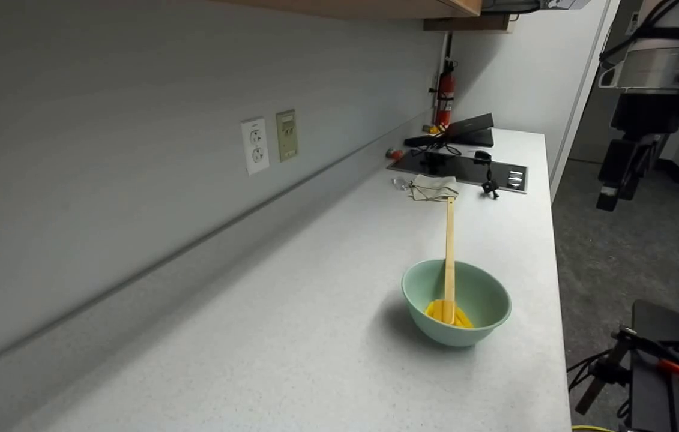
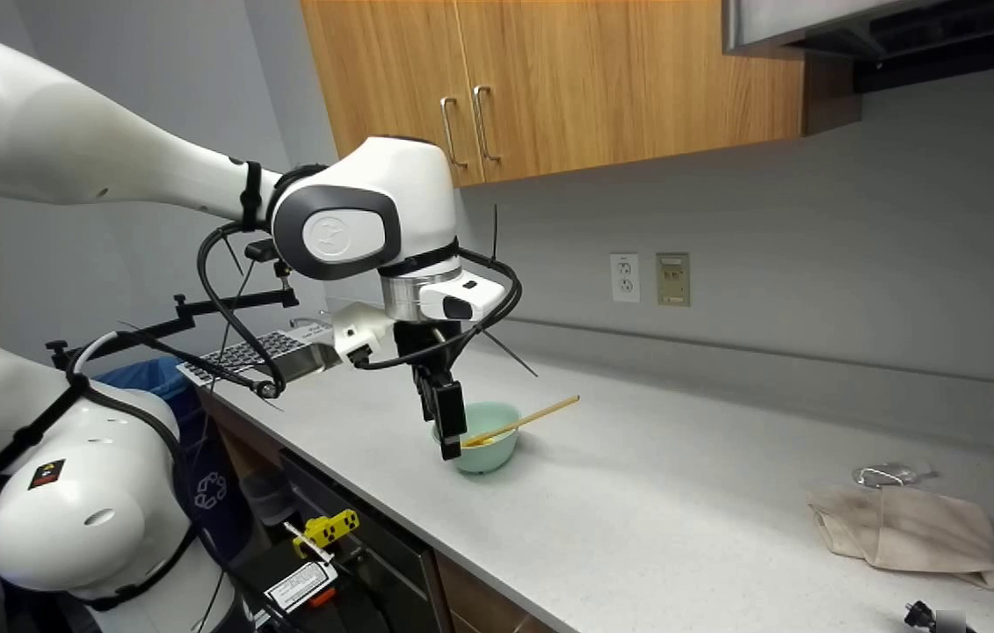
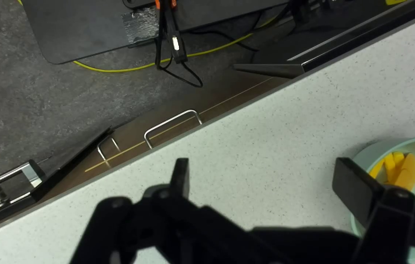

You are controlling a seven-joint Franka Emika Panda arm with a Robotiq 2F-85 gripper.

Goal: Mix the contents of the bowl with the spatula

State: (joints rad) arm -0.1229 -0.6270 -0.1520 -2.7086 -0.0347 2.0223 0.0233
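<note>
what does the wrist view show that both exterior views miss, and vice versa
Only in the wrist view: metal pull handles below the counter. Only in both exterior views: the spatula's long wooden handle, the beige cloth and the white outlet. In all three: the bowl, yellow pieces inside it, the counter and the hand.

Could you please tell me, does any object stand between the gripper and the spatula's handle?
No object visibly stands between the open gripper and the spatula, whose handle extends past the rim of the bowl. Only that rim might get in the way on a low approach. The cloth lies well apart from both.
</note>
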